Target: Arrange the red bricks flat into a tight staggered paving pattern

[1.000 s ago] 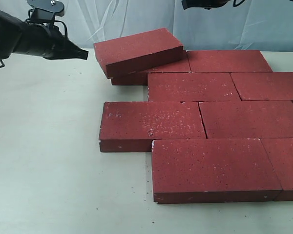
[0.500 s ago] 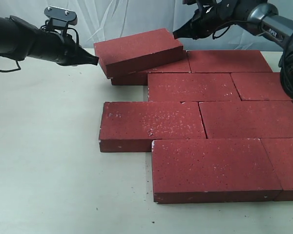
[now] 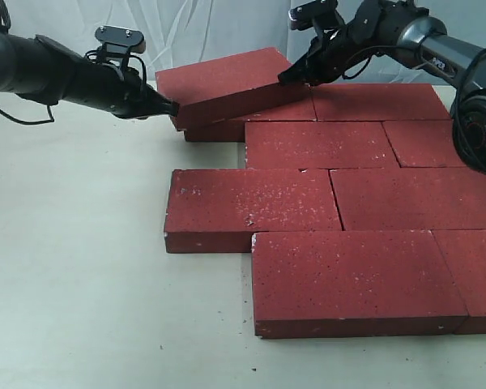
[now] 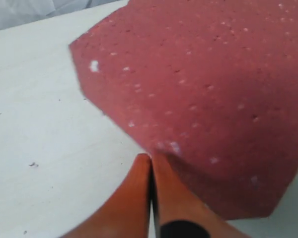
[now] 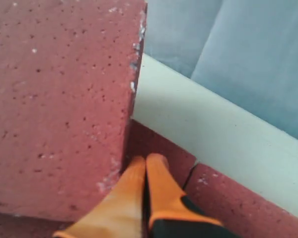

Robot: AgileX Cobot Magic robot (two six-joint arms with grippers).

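Note:
Several red bricks lie flat in staggered rows on the pale table. One more red brick rests tilted on top of a back-row brick, its left end overhanging. My left gripper is shut, its tip touching that brick's left end. My right gripper is shut too, its tip against the brick's right end, over the flat brick below.
A pale blue cloth backdrop hangs behind the table. Bare table surface stretches left and in front of the bricks. The right arm's body stands at the right edge over the back rows.
Both grippers have closed in on the tilted brick: the left moved right to its left end, the right came down to its right end. The brick has barely shifted.

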